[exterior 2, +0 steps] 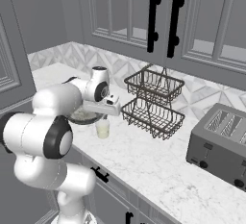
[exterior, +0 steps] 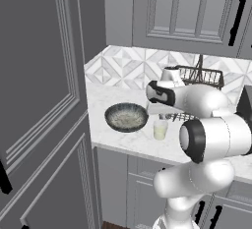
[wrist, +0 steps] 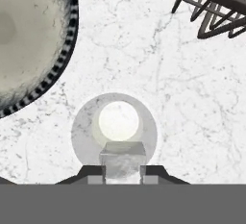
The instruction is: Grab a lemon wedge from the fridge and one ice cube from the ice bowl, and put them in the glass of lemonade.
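Seen from above in the hand view, the glass of lemonade [wrist: 118, 120] stands on the white marble counter with pale liquid inside. Right over its near rim hangs a clear ice cube [wrist: 122, 156], and my gripper [wrist: 122, 171] is shut on it. The ice bowl [wrist: 29, 35] lies to the upper left, dark-rimmed with a speckled inside. In the base views the glass [exterior: 160, 129] [exterior 2: 102, 128] stands just right of the bowl [exterior: 126, 116] [exterior 2: 82, 117], under my hand. The lemon wedge and the fridge are out of view.
A two-tier dark wire basket [exterior 2: 153, 100] [exterior: 199, 78] [wrist: 211, 6] stands close behind and right of the glass. A grey toaster [exterior 2: 218, 141] sits further right. A tall panelled cabinet [exterior: 39, 100] bounds the counter's left end; upper cabinets with black handles [exterior 2: 163, 21] hang above.
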{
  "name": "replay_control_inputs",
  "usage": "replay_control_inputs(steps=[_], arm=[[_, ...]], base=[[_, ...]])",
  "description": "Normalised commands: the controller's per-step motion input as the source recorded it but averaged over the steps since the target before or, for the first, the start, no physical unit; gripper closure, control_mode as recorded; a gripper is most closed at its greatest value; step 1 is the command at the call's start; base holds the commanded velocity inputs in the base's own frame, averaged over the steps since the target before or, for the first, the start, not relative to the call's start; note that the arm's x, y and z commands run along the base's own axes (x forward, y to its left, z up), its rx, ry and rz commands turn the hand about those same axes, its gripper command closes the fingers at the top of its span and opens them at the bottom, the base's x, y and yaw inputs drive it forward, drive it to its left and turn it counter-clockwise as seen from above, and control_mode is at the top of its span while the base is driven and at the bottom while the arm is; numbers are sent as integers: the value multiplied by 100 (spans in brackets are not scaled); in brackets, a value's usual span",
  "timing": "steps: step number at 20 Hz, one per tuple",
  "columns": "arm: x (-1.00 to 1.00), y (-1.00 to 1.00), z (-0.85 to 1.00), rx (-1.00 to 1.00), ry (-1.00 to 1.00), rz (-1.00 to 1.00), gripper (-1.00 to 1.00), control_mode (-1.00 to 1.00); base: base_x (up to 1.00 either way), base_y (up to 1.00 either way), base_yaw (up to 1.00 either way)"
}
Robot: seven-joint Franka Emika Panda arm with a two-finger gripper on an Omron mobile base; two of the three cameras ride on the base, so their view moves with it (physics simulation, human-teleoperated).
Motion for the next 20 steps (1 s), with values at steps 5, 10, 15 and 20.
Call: replay_control_inputs(steps=[5,10,15,20], arm=[[0,7,-23,0,-1,-4,100,-100],[0,0,0,0,-1,-1,100,-100],[0,0,0,0,0,0,-100,-100],[0,0,0,0,0,0,-100,-100]], base=[[0,0,0],[0,0,0],[0,0,0],[0,0,0]])
